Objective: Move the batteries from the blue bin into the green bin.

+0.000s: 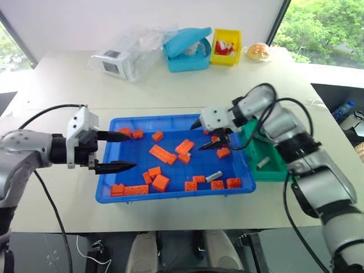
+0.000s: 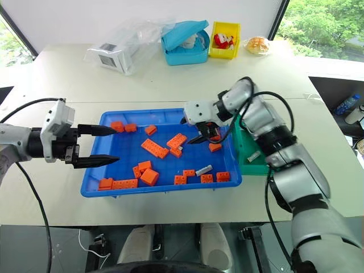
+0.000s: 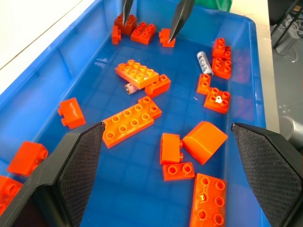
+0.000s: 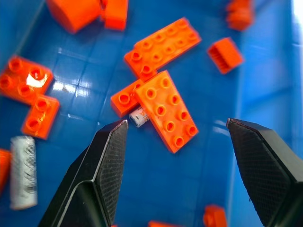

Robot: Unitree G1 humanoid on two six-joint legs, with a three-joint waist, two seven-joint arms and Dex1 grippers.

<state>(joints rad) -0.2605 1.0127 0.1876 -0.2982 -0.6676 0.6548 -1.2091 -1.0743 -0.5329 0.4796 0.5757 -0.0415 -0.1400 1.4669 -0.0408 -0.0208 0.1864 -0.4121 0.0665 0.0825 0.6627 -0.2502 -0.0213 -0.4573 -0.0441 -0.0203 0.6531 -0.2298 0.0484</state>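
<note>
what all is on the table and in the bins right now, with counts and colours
blue bin: one, bright blue, table centre
orange toy bricks: roughly twenty, orange, scattered in the blue bin
batteries: two visible in the blue bin, silver-grey; one lying free near the front right, one partly under a brick
battery: one, silver-grey, in the green bin
green bin: one, dark green, right of the blue bin
lidded box: one, light blue, far side
yellow bin: one, yellow, beside the box
plastic-wrapped white device: one, far left
left hand: open, over the blue bin's left end
right hand: open, over its right part
</note>
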